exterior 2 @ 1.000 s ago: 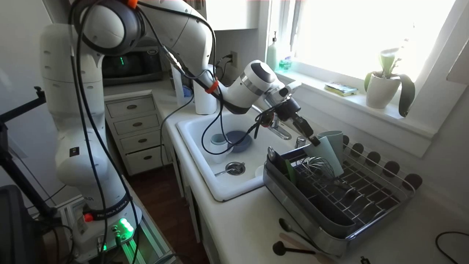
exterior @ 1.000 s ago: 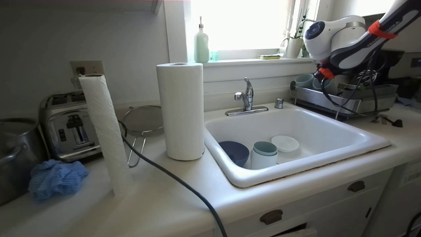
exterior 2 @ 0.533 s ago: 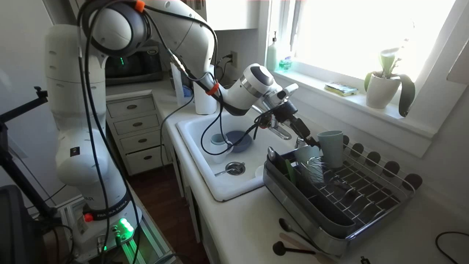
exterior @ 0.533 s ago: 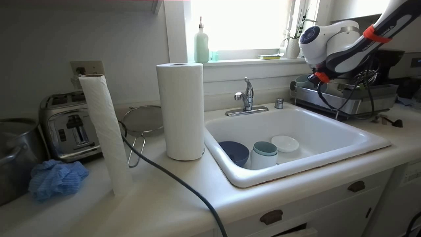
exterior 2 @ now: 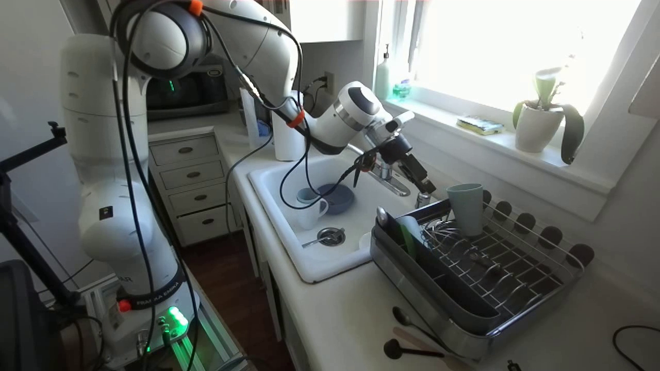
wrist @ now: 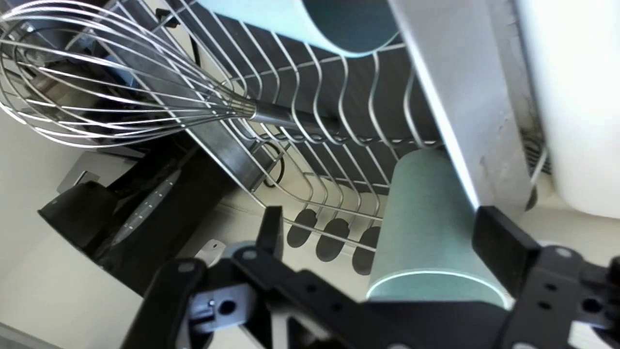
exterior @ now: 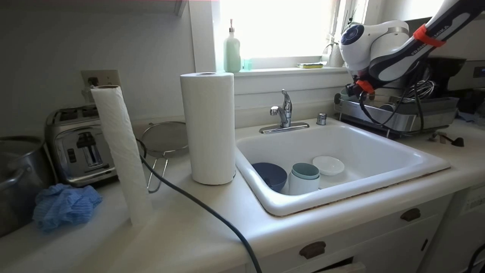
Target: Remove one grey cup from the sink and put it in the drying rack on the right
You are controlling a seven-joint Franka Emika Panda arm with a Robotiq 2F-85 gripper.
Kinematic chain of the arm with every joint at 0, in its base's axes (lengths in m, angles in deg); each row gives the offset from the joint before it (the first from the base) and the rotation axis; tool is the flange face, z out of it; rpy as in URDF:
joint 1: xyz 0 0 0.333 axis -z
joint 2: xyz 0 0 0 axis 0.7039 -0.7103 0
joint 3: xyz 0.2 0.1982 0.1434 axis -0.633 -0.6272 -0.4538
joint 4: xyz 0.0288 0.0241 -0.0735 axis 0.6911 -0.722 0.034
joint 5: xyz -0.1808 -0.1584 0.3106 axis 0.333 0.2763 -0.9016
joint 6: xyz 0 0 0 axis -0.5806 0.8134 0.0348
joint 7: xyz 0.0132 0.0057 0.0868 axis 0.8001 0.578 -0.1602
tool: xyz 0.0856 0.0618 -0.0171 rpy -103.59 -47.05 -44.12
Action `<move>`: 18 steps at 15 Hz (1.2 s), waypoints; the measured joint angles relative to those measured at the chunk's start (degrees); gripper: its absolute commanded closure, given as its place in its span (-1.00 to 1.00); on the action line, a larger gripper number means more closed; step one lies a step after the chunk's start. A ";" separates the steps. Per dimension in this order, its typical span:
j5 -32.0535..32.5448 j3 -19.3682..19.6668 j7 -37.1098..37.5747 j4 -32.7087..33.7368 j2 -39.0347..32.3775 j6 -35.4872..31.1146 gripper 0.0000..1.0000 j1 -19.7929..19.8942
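Grey cup point(wrist: 298, 22) below, clear of claw point(wrist: 380, 230)

Window point(exterior 2: 515, 46) blown out white, dim wall point(exterior: 57, 45), soft shadows across counter point(exterior: 178, 231)

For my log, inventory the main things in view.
Sink: one, white, in counter
Grey cup: one, teal-grey, in sink
Mug: one, white, in sink
Bowl: one, dark blue, in sink
Dish: one, white, in sink
Drying rack: one, grey, beside sink
Rack cups: two, teal-grey, in rack
Whisk: one, silver, in rack
Paper rolls: two, white, counter
Toaster: one, silver, counter
Cloth: one, blue, counter
Soap bottle: one, green, windowsill
Potted plant: one, green, windowsill
Arm: one, white, near sink
Gripper: one, black, open, near rack
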 measured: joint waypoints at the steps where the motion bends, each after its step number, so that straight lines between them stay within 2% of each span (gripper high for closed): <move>1: -3.16 -0.67 -2.45 -0.02 0.32 0.03 -1.00 -0.12; 8: -31.84 -5.48 -22.11 -1.42 4.60 1.26 -1.00 -2.98; 13: -50.23 -7.64 -36.02 -1.93 9.48 7.81 -1.00 -6.45; 18: -64.26 -8.78 -49.35 -2.92 13.75 15.21 -1.00 -7.94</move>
